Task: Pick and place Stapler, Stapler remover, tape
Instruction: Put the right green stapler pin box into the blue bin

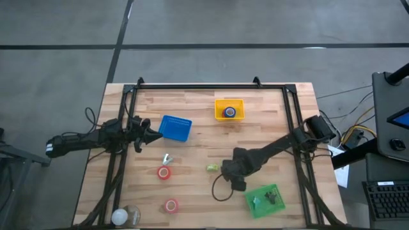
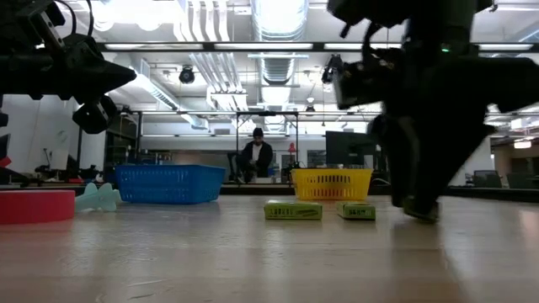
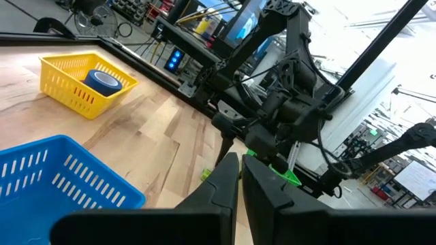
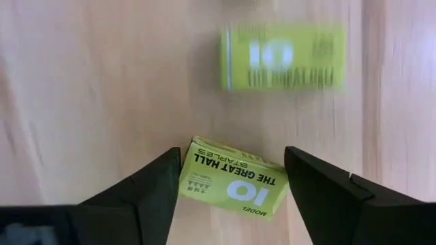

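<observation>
My right gripper (image 1: 226, 170) points steeply down at mid-table, shut on a green staple box (image 4: 231, 185). A second green box (image 4: 283, 56) lies just beyond it. Two red tape rolls (image 1: 164, 172) (image 1: 170, 205) lie flat on the wood. A blue tape roll (image 3: 102, 80) sits in the yellow basket (image 1: 229, 110). The pale teal stapler remover (image 1: 167, 158) rests on the table near the blue basket (image 1: 176, 128). My left gripper (image 3: 238, 184) hangs level beside that basket, shut and touching nothing. I cannot pick out the stapler. My right gripper pinches the staple box between its two fingers (image 4: 153, 187), one on each short end (image 4: 192, 170). The fingers come from above, slanting down. The box lies flat with its label up, skewed in the hold. Whether it is clear of the table I cannot tell.
A green basket (image 1: 265, 198) with dark things in it stands near the right front. A pale rounded object (image 1: 124, 216) sits at the near left corner. A dark cable loop (image 1: 220, 188) lies by my right gripper. A person sits far behind the table (image 2: 255, 156).
</observation>
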Tool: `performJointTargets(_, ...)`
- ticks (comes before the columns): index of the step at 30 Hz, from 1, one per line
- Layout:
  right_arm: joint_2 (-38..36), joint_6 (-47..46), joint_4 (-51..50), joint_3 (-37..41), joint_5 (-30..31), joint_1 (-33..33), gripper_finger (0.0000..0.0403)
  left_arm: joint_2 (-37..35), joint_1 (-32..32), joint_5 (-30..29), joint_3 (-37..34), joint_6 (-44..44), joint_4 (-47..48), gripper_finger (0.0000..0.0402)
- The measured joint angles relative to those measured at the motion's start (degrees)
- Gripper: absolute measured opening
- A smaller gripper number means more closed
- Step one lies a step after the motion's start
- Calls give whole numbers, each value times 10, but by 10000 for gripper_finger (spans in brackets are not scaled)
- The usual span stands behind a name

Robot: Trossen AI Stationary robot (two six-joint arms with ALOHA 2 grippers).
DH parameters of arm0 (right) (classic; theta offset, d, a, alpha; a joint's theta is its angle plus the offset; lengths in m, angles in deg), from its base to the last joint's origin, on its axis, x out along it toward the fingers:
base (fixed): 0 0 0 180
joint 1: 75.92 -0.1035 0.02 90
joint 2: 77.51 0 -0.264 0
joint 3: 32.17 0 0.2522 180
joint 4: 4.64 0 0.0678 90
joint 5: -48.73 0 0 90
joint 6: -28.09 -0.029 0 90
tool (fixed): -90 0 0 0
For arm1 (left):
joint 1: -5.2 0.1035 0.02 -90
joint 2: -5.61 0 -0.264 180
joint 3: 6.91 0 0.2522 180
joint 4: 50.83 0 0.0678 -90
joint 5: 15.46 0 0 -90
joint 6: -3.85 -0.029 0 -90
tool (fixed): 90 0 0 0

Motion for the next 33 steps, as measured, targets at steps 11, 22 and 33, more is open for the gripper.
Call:
performJointTargets(11, 0, 57, 86, 0, -3, 31, 265, 0, 0, 0, 0, 0, 0, 23)
performJointTargets(22, -3, 63, 98, 0, -5, 32, 332, 0, 0, 0, 0, 0, 0, 23)
performJointTargets(33, -3, 106, 83, -21, -14, 28, 346, 0, 0, 0, 0, 0, 0, 23)
